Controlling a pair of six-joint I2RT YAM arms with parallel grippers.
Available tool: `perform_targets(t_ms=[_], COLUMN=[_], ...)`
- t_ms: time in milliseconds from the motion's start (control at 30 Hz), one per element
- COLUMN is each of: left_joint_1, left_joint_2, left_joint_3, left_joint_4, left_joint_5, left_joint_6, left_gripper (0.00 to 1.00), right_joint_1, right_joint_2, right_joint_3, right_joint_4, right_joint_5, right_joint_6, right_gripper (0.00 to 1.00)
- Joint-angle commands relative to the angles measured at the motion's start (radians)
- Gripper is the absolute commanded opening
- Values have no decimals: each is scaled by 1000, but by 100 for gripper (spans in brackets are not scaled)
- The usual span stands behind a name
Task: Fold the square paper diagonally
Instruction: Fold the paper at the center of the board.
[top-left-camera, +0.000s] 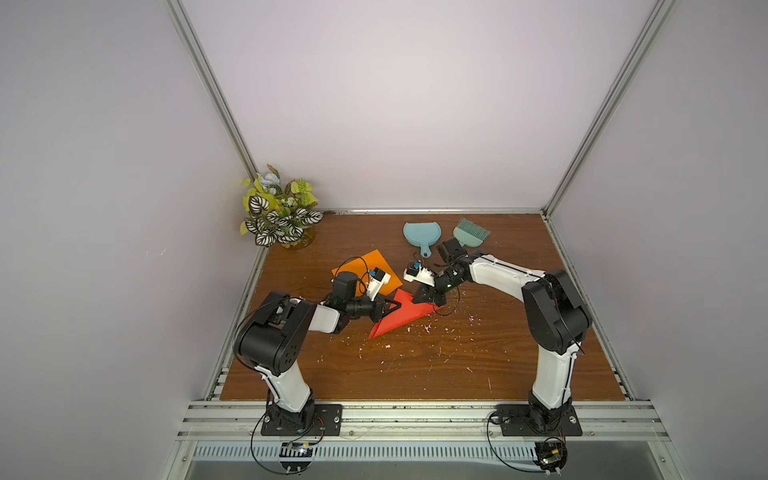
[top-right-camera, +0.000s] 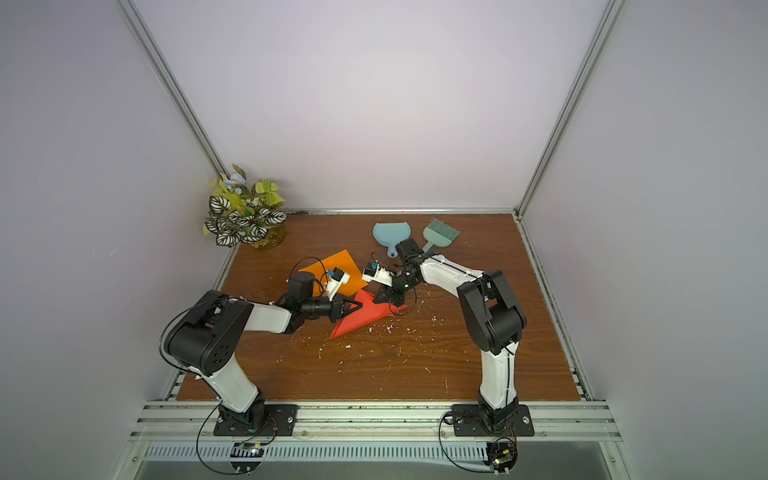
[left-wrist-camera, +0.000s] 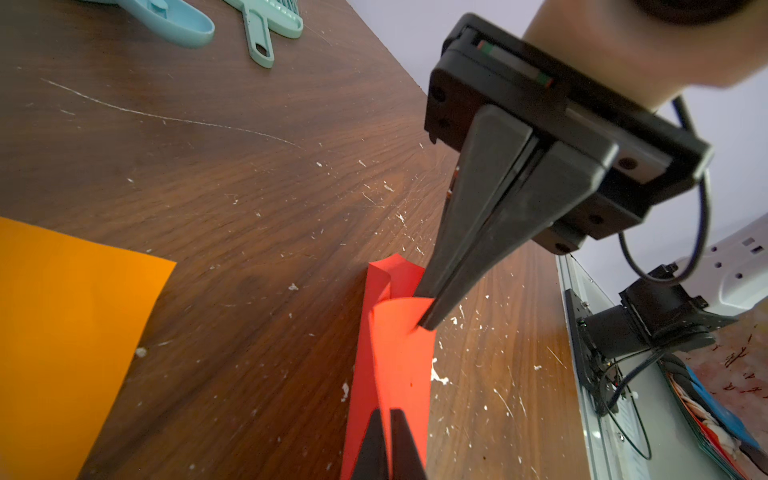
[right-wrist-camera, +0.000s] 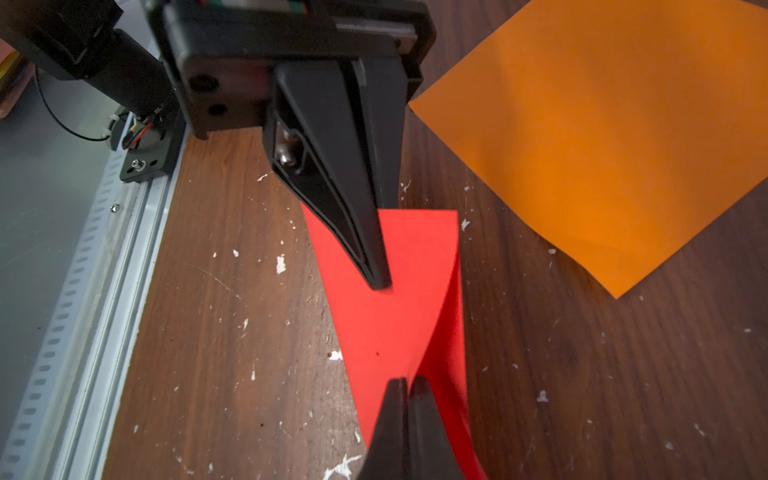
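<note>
A red square paper (top-left-camera: 395, 322) lies mid-table, folded over into a loose triangle whose upper layer bulges. My left gripper (top-left-camera: 399, 306) is shut on its edge near the back corner; in the left wrist view the jaws (left-wrist-camera: 390, 411) pinch a raised red edge (left-wrist-camera: 399, 357). My right gripper (top-left-camera: 433, 306) is shut on the edge near the same corner; the right wrist view shows its jaws (right-wrist-camera: 409, 380) closed on the red paper (right-wrist-camera: 386, 324). Each wrist view also shows the other gripper's fingers (left-wrist-camera: 428, 320) (right-wrist-camera: 380, 284) down on the sheet.
A flat orange paper (top-left-camera: 365, 266) lies just behind the red one. A blue dustpan (top-left-camera: 419, 235) and a green brush (top-left-camera: 469, 232) sit at the back. A potted plant (top-left-camera: 278, 212) fills the back left corner. White scraps dot the wooden table (top-left-camera: 415, 365).
</note>
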Motion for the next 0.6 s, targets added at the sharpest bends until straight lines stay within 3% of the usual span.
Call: perform_targets(t_ms=[0,67,200,400,567], left_joint_1=[-6,-7,-7,-29,-50], left_joint_2=[-6,-13,-40,-93,-123], left_joint_3=[17,14,-4,-9,27], left_joint_4=[-4,-1,37,77,2], left_joint_5=[3,4,19,62,69], left_joint_6=[14,18,12,-4,41], left_gripper=[1,1,1,1,1], right_joint_1=[-6,-17,-68,-130,-127], right_joint_2=[-3,-32,-153,-276,-249], right_joint_3=[4,-8,-84,-175,-139], right_joint_4=[0,21,127,269,250], right_joint_5=[7,18,2,-102,-185], right_joint_6=[11,19,34,36,5], right_gripper=[4,8,29,54,64])
